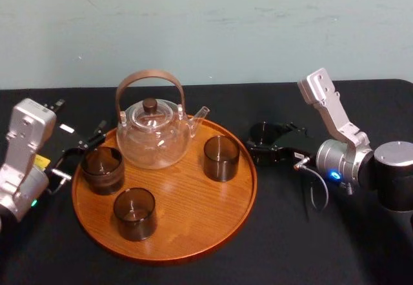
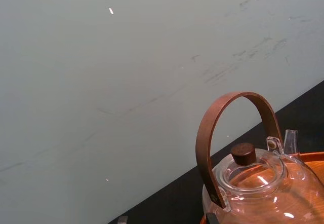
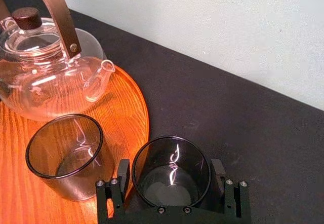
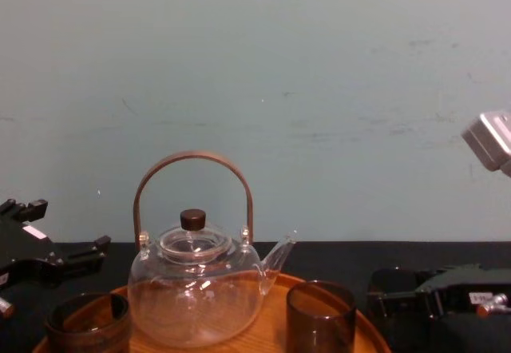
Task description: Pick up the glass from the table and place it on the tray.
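A smoked glass (image 3: pixel 171 186) on the black worktop (image 3: pixel 243 127), just right of the tray (image 3: pixel 126 107), is between the right gripper's open fingers and should be lifted above the rim, while the left gripper (image 1: pixel 80 151) is parked open.

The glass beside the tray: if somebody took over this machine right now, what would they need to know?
Right gripper: placed around the glass, which stands on the black table just off the right edge of the tray. It does not grip yet.
Left gripper: at the tray's left edge, beside the leftmost of the glasses there.
On the tray: the teapot and three other glasses.
Done: the glass is reached.
Left: grip, lift, set it on a bare part of the tray, let go.
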Controlling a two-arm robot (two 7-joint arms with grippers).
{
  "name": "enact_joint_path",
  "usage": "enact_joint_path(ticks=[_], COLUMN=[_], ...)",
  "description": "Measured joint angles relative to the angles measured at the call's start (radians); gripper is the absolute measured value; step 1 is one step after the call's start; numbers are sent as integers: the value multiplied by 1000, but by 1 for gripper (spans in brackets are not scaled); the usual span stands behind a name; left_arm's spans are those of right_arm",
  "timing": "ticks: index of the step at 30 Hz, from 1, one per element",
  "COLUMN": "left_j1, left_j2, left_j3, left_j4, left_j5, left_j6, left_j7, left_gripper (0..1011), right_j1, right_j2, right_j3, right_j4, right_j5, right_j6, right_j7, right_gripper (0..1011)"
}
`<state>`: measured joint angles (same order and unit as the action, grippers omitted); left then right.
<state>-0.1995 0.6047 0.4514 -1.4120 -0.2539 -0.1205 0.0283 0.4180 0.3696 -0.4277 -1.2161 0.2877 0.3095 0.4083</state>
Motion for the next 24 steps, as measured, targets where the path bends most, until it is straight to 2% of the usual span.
enact_joint_path(ticks=[10,15,24], left_j1=[0,0,0], left_j2=[0,0,0], left_j3=[0,0,0], left_j4=[0,0,0], left_j5=[0,0,0], left_j6=[0,0,0], left_j7=[0,0,0], left_gripper=[1001,1001,1001], right_j1=[-1,-1,-1], right_j2=[1,1,1], right_j3=[0,1,2], right_j4=[-1,-1,-1], right_j5=[0,3,5], right_j6=[0,1,2], right_j7=[0,1,2], right_gripper=[999,903,902])
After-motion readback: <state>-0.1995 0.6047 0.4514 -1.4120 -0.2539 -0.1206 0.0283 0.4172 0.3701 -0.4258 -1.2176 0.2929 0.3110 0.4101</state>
